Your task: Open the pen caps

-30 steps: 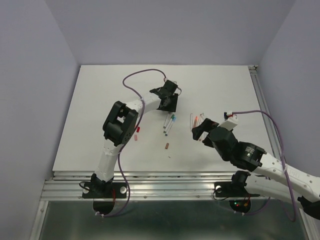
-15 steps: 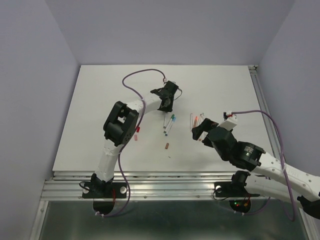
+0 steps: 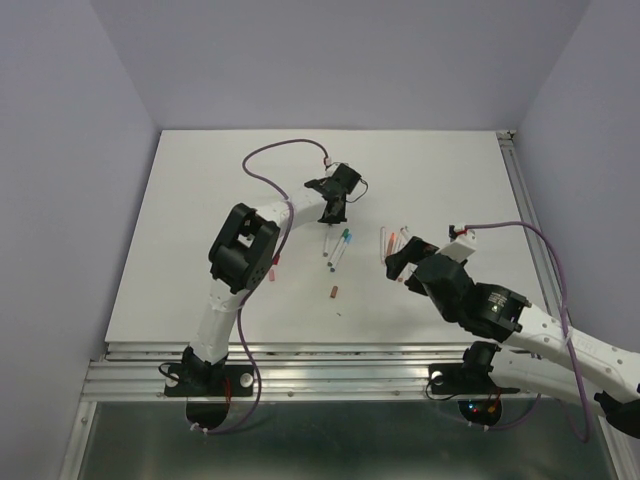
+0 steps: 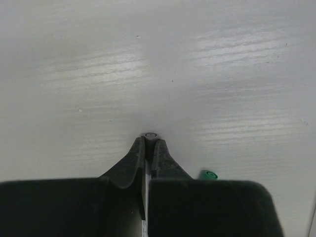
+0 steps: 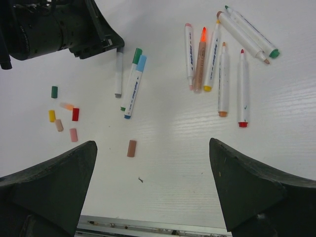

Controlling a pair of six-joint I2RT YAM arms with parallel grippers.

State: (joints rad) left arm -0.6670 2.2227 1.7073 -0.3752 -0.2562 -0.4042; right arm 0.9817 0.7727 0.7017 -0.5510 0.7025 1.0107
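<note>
Left tool (image 4: 148, 143) grips slim grey pen (image 5: 118, 74); coloured caps (image 5: 75, 114) scattered.

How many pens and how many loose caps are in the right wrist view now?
Pens: 10, including the grey pen held in the left gripper
Loose caps: 7
Total: 17

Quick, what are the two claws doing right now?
Left gripper: shut on the grey pen.
Right gripper: open, holding nothing.
</note>
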